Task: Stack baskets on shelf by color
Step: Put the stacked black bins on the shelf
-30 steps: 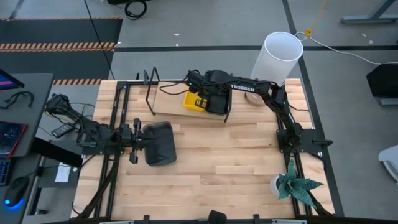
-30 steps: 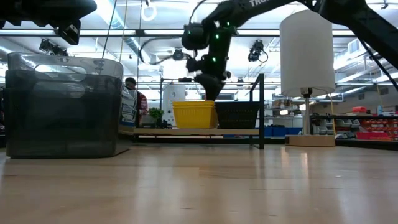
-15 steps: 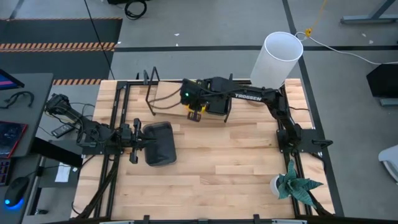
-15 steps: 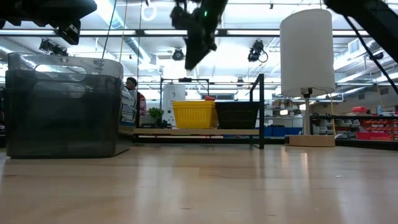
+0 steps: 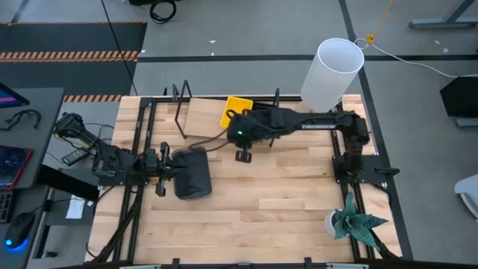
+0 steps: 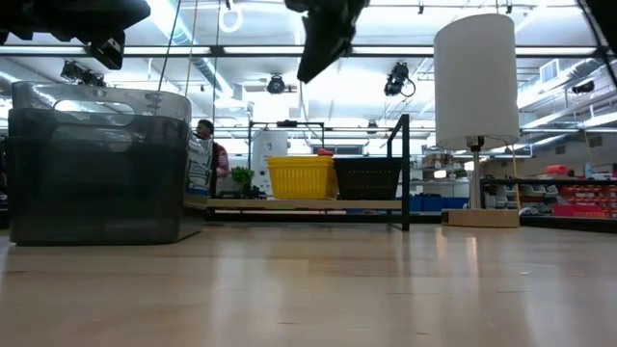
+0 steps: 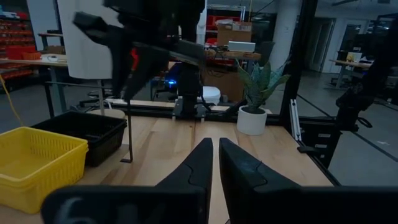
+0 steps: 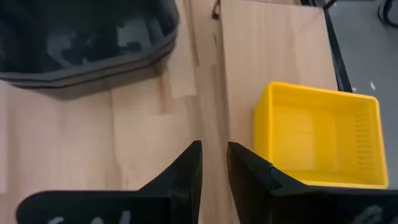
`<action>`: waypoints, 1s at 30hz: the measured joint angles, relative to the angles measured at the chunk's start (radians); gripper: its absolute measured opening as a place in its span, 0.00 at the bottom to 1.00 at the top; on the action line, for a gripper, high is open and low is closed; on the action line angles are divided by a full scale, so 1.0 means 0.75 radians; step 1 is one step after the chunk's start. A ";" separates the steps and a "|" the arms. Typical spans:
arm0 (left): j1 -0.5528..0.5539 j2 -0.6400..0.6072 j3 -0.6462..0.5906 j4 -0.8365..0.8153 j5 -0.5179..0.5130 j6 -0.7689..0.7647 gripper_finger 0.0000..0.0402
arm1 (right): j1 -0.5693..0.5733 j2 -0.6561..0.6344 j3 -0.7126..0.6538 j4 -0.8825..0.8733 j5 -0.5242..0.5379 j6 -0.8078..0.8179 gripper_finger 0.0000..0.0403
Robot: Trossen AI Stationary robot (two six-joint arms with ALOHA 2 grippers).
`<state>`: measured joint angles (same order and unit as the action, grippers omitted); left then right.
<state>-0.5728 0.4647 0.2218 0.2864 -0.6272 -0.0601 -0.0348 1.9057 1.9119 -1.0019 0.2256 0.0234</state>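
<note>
I am hovering the right gripper (image 5: 243, 155), narrow and empty, mid-frame in the high view beside the grey basket (image 5: 190, 171) that the left gripper (image 5: 169, 171) is idling above, so I should draw the right arm back from the shelf (image 5: 203, 118).

overhead, table-level, two wrist cameras

Black basket (image 5: 263, 124) under the right arm — largely hidden
</note>
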 joint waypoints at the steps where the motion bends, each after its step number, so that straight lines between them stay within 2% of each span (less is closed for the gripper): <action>1: 0.000 0.000 0.000 0.000 0.000 0.000 0.09 | 0.013 -0.039 -0.065 0.053 0.000 0.008 0.20; 10: 0.000 0.000 0.000 0.016 0.000 -0.060 0.06 | 0.152 -0.461 -0.708 0.593 0.042 0.102 0.20; 19: 0.000 0.000 0.000 0.030 -0.003 -0.104 0.08 | 0.276 -0.861 -1.261 1.059 0.058 0.141 0.20; 24: 0.000 0.000 0.000 0.030 -0.008 -0.219 0.06 | 0.291 -1.049 -1.496 1.212 0.062 0.151 0.20; 30: 0.000 0.000 0.000 0.030 -0.010 -0.246 0.03 | 0.291 -1.295 -1.760 1.333 0.079 0.189 0.20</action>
<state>-0.5725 0.4648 0.2218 0.3088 -0.6350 -0.2443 0.1835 0.9343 0.5922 -0.0021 0.2849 0.1652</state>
